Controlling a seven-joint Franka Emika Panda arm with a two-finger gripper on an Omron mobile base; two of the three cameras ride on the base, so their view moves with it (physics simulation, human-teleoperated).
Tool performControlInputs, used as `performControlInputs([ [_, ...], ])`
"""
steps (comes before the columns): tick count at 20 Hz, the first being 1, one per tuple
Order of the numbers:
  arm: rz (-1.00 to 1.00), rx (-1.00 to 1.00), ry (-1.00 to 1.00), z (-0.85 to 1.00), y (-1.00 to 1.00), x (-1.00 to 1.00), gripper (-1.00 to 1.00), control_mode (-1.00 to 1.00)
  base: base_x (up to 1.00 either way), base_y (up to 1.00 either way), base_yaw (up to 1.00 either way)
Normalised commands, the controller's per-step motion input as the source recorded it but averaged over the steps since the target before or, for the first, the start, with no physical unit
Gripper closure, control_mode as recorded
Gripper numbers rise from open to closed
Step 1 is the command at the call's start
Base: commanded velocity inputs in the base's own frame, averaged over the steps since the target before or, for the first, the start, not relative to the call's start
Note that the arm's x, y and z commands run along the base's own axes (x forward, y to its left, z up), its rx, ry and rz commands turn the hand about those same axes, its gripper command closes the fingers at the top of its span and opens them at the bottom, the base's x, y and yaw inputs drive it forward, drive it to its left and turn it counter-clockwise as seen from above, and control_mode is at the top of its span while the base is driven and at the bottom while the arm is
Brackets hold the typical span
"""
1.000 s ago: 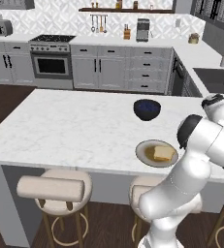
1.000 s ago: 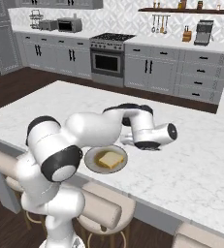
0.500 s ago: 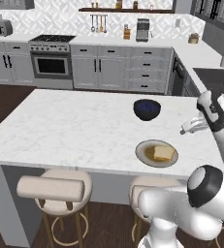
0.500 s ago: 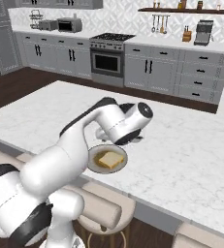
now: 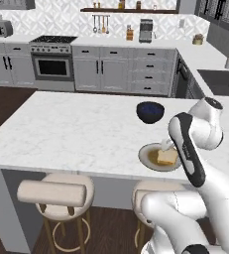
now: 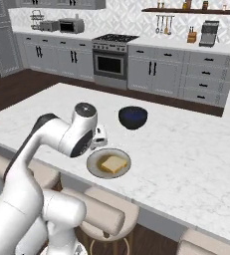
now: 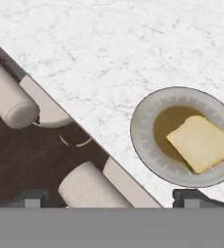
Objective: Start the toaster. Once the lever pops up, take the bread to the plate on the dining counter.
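One bread [image 7: 202, 143] slice lies beside the open tool [image 7: 111, 196].

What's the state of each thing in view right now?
bread: lying flat on the plate, not gripped
plate: on the dining counter, near its stool-side edge
gripper: open, empty, above the counter edge
blue bowl: upright, apart from the plate

No text, label or number can be read anywhere.
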Motion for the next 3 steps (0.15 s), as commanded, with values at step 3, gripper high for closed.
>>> performControlInputs([
  [3, 0.02, -0.13, 0.05, 0.39, 1.0, -0.2, -1.0, -1.0, 0.0, 0.0, 0.0],
])
